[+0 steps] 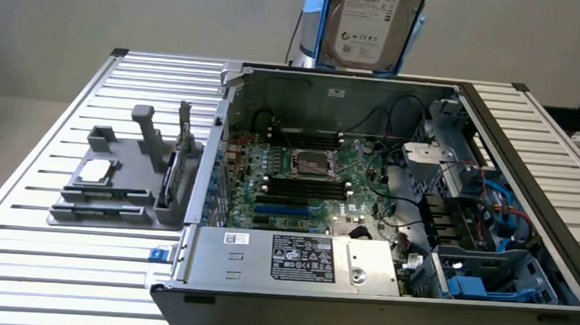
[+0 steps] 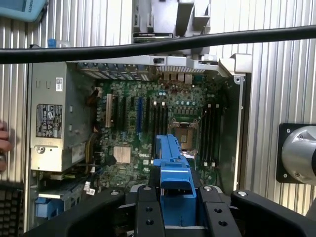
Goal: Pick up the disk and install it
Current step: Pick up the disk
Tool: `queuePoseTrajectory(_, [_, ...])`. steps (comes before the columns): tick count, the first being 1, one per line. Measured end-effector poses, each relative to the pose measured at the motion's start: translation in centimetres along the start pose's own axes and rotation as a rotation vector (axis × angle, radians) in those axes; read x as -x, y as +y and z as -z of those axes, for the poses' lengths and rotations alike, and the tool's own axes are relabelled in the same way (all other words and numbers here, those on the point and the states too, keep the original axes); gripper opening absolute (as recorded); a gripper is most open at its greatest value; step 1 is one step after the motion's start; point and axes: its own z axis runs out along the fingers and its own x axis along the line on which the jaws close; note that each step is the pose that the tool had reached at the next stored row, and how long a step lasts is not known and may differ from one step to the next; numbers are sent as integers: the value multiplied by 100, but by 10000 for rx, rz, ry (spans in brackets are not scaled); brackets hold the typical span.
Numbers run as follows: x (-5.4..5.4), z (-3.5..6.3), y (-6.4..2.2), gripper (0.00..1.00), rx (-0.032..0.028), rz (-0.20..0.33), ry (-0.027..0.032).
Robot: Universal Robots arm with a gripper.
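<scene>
Ribbed grey metal surface [image 1: 60, 270] before a pale wall [image 1: 81, 14], bearing an open case [image 1: 223, 130] laid on its side. High above the case's far wall, the disk [image 1: 368, 26]: upright, white label turned to the exterior camera, blue-edged, clear of everything inside the case. Same disk [image 2: 173, 170] end-on in the wrist view, blue frame [image 2: 173, 153] foremost, motherboard [image 2: 148, 123] beyond. Pinched by the tool [image 2: 175, 197], black fingers [image 2: 147, 212] flanking the frame on either side and apparently pressed against it, the contact itself partly hidden. Down on the case floor, motherboard [image 1: 359, 162] with socket [image 1: 307, 162] near its middle, between rows of dark memory slots [image 1: 306, 187]. Along the near wall, silver power supply [image 1: 296, 257], label up. In the near corner on the exterior view's right, blue bay [image 1: 466, 285], blue cables [image 1: 508, 209] just beside. Outside the case, on the exterior view's left, grey fixture [image 1: 122, 199] standing on the surface, small square chip [image 1: 96, 170] resting on it, well apart from the disk. Across the wrist view, close to the camera, black cable [image 2: 148, 47].
</scene>
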Motion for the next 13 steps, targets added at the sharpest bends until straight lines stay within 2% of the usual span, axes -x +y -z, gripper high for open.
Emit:
queuePoseTrajectory(6, [-137,4,-147,33,8,2,-15])
queuePoseTrajectory(13, [-239,8,-375,33,-1,9,-147])
